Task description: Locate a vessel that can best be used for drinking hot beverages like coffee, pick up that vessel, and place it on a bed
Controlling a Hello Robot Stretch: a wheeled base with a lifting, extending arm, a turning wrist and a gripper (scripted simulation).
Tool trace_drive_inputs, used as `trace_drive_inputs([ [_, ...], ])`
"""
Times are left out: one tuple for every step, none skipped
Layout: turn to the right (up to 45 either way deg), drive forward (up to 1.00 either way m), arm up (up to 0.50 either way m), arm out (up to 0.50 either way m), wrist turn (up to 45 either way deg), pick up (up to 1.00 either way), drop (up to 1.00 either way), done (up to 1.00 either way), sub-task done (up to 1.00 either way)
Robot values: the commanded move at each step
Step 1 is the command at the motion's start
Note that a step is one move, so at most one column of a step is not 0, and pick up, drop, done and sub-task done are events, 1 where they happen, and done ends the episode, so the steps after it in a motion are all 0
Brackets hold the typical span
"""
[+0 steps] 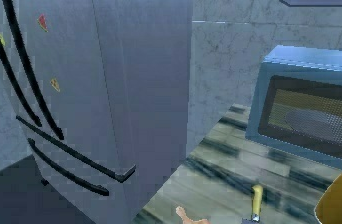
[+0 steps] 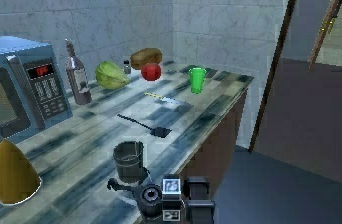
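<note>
- On the marbled grey-green stone countertop (image 2: 79, 140), close by the gripper (image 2: 129, 186), stands a dark grey cylindrical mug (image 2: 128, 157).
- It is probably light, rigid and chippable, best taken across its wall.
- Whether the gripper holds anything cannot be told.

We are in a kitchen: a fridge (image 1: 99, 90) stands beside a counter (image 2: 211, 106) carrying a microwave (image 1: 314, 105) and a bottle (image 2: 76, 75).

Soft, even light falls on the counter (image 2: 89, 150). The floor (image 2: 299, 160) on the right is dim. The fridge (image 1: 79, 90) has one shady side.
</note>
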Motion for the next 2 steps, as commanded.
trace_drive_inputs([
  [0.0,0.00,0.10,0.00,0.0,0.00,0.00,0.00,0.00],
  [0.0,0.00,0.06,0.00,0.0,0.00,0.00,0.00,0.00],
])
